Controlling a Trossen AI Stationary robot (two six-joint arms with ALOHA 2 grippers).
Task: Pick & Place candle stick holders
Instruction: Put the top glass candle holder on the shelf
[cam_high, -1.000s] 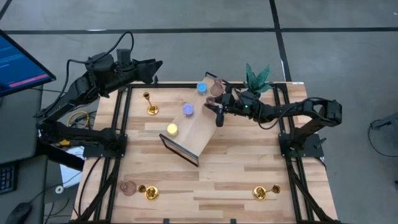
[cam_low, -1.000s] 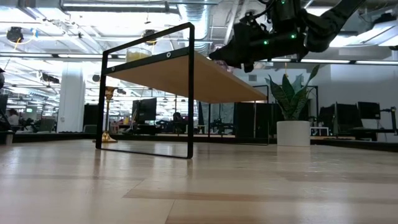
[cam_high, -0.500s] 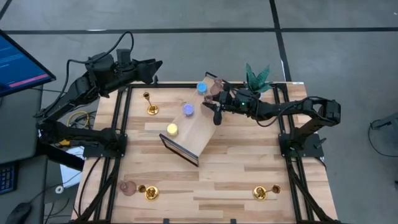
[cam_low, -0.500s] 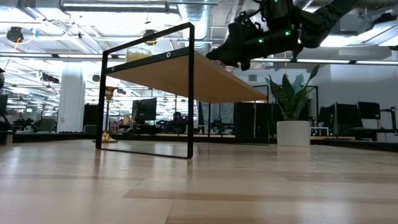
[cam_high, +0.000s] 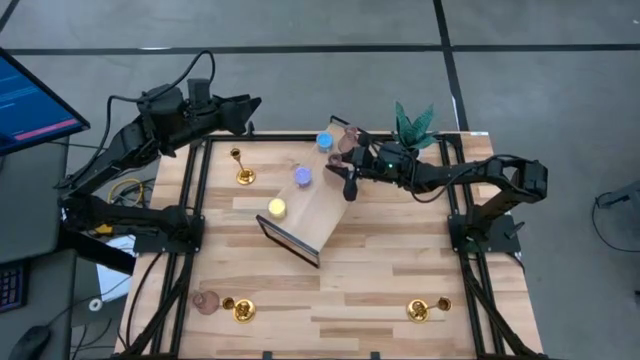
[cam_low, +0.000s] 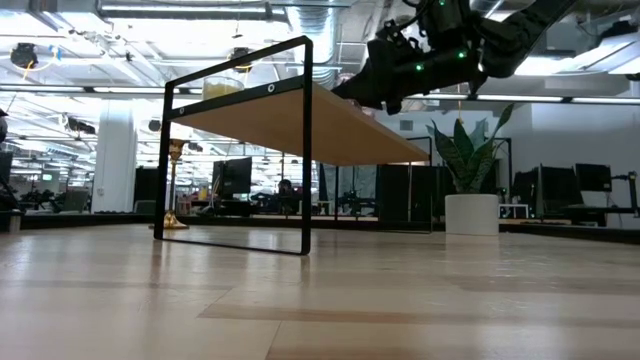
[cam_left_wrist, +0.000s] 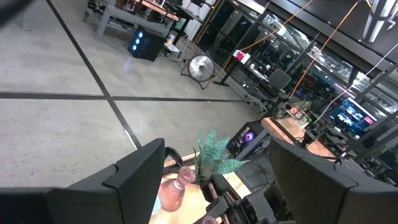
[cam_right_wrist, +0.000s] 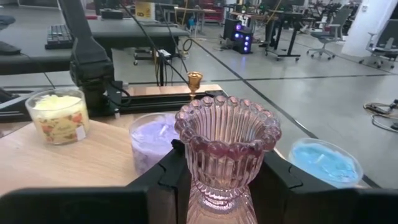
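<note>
A raised wooden shelf (cam_high: 312, 215) carries a yellow (cam_high: 277, 208), a violet (cam_high: 302, 177) and a blue (cam_high: 325, 141) jar candle. My right gripper (cam_high: 349, 168) reaches over the shelf's far end, shut on a pink fluted glass holder (cam_right_wrist: 227, 146). Pink glass (cam_high: 347, 142) shows right beside it; whether that is the held one I cannot tell. My left gripper (cam_high: 250, 103) hangs open, high over the table's far left corner, touching nothing. A gold stemmed holder (cam_high: 243, 172) stands on its round base at the far left. My right gripper pinches the pink holder's narrow neck (cam_right_wrist: 225, 186), just below the flared fluted rim, between its two fingers (cam_right_wrist: 166, 180). The fingers come level from the table's right side. The holder is upright. Its foot is hidden, so I cannot tell whether it rests on the shelf.
A green plant in a white pot (cam_high: 412, 125) stands at the far right corner, close behind the right arm. A pink holder (cam_high: 207, 303) and a gold one (cam_high: 241, 310) are at the near left, and another gold one (cam_high: 422, 310) at the near right. Black frame rails (cam_high: 192, 200) edge the table.
My right gripper has edged slightly toward the table's left with the pink holder, still shut on it.
</note>
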